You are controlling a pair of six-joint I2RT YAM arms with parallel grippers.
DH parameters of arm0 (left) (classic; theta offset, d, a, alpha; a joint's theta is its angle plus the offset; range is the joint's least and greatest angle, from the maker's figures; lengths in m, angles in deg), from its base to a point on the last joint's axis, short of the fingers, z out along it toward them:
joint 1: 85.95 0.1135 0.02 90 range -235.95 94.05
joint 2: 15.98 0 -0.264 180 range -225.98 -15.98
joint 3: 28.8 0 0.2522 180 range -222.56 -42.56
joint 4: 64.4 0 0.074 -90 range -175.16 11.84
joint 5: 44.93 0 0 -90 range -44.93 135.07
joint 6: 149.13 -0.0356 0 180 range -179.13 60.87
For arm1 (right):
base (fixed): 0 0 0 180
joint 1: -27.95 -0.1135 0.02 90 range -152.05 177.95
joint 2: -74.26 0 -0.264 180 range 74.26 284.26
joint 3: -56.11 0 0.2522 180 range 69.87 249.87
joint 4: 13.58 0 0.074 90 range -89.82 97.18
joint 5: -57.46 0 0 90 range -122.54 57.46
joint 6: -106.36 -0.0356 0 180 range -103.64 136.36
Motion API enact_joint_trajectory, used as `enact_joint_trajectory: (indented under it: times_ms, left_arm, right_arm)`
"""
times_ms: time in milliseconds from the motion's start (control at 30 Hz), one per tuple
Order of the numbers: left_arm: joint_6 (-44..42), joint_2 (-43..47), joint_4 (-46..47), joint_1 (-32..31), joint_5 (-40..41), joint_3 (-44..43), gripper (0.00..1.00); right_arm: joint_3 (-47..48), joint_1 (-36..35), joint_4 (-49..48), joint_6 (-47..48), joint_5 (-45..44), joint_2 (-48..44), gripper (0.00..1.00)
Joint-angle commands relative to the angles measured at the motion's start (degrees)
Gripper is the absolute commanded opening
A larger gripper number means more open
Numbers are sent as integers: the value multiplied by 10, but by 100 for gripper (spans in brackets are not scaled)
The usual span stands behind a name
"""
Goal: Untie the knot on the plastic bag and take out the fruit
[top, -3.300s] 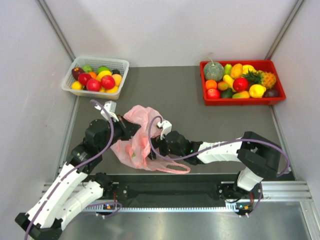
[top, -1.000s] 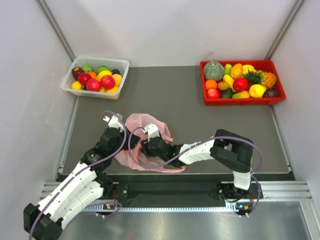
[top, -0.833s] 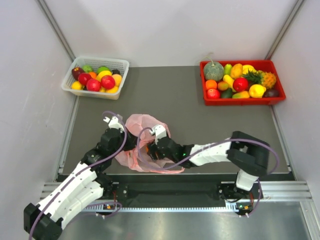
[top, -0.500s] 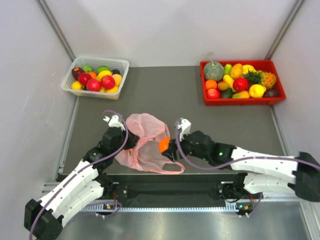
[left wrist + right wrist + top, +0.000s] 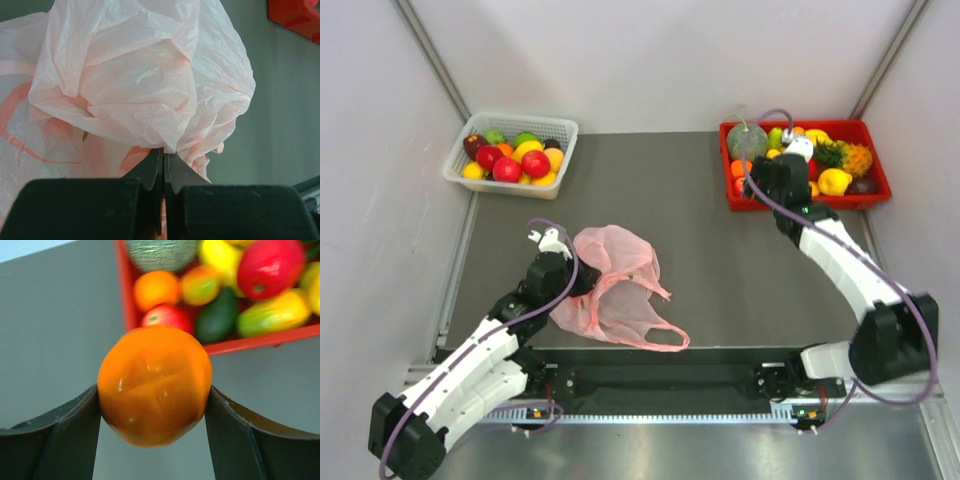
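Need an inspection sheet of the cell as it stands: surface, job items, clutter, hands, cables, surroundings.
Surface: dark grey mat, flat, no spills seen.
Job's things: pink bag crumpled on the mat, handle loop lying loose; orange fruit out of it.
Clutter: white basket and red tray, both full of fruit.
Hands: left hand shut on the bag; right hand grips the orange fruit before the tray.
Cables: purple cables along both arms, no snag seen.
Surroundings: pale walls, rail at near edge.
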Motion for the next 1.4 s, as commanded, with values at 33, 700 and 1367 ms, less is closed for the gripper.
enact_joint_trajectory:
  times_ms: [33, 700, 1367]
  left_arm:
    - [11, 12, 31, 3, -27, -2, 0]
    - [-7, -4, 39, 3, -67, -25, 0]
    - [-33, -76, 31, -4, -129, -199, 0]
  right_arm:
    - [140, 66, -28, -13, -53, 121, 0]
    - [548, 158, 131, -26, 52, 433, 100]
    - [-200, -212, 64, -13, 189, -309, 48]
